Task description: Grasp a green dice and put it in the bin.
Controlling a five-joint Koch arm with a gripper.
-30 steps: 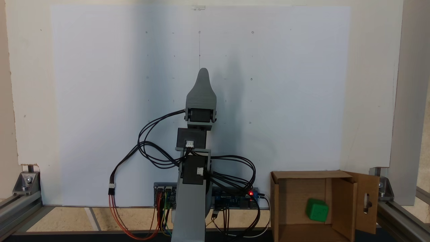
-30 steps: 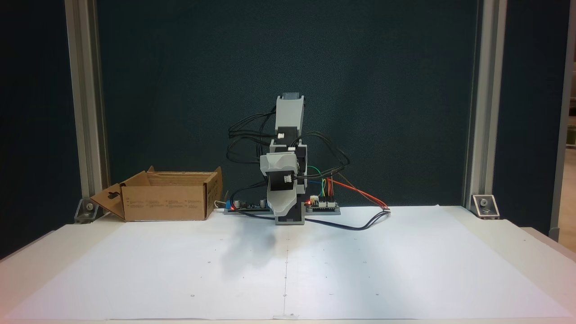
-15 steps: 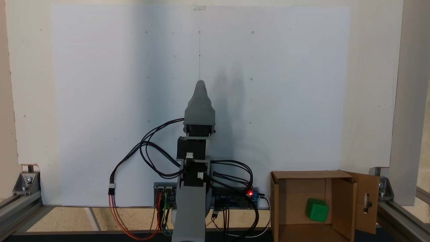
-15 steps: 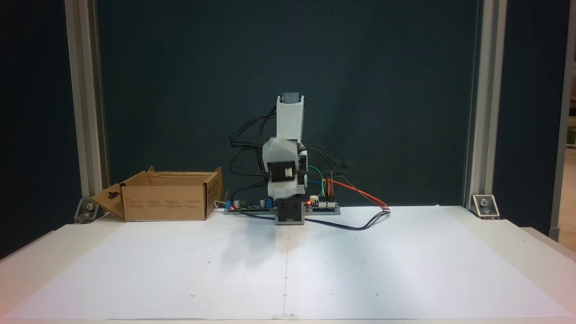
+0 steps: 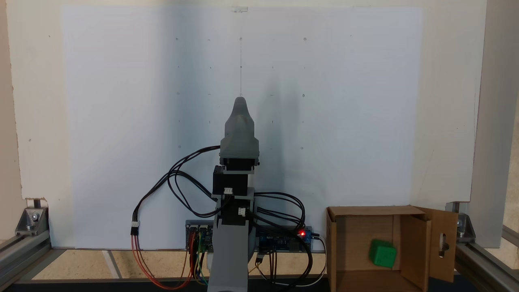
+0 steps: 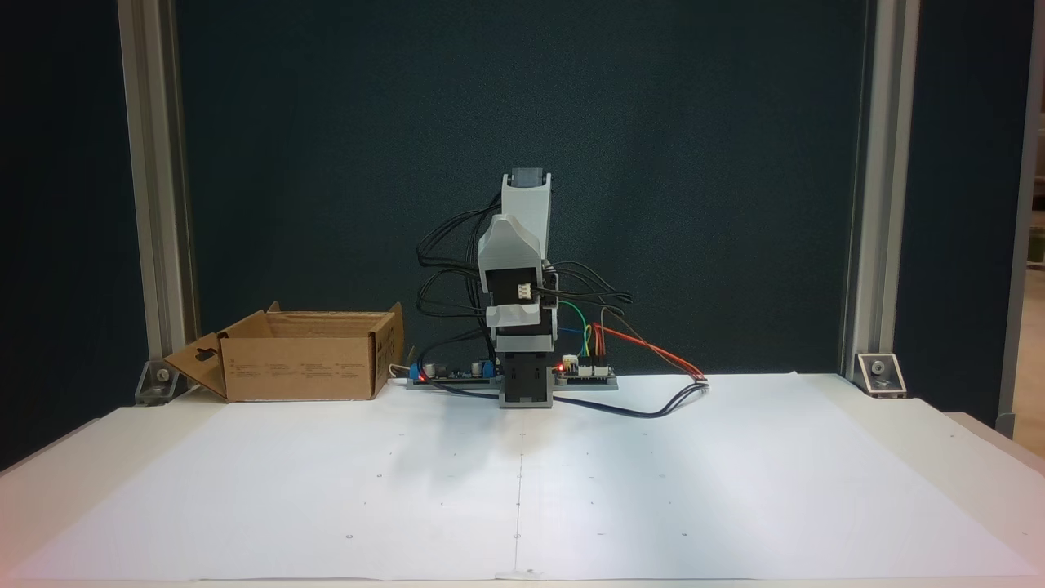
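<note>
The green dice [image 5: 382, 253] lies inside the bin [image 5: 367, 211], a brown cardboard box at the lower right of a fixed view, near its right inner wall. In another fixed view the bin [image 6: 302, 367] stands at the left beside the arm's base, and its walls hide the dice. My gripper [image 5: 241, 101] is folded over the arm's base in the middle of the table, well apart from the bin, with nothing in it. Seen from the front, the gripper [image 6: 508, 224] tilts upward. Only one grey tip shows, so the jaws' gap cannot be judged.
Black and coloured cables [image 5: 178, 182] loop around the arm's base, and circuit boards [image 6: 584, 371] sit beside it. White paper [image 6: 522, 490] covers the table in front of the arm. Aluminium frame posts [image 6: 155, 204] stand at the table's corners.
The gripper has swung up from pointing down at the table and drawn back toward the base. The green dice and the bin have not moved.
</note>
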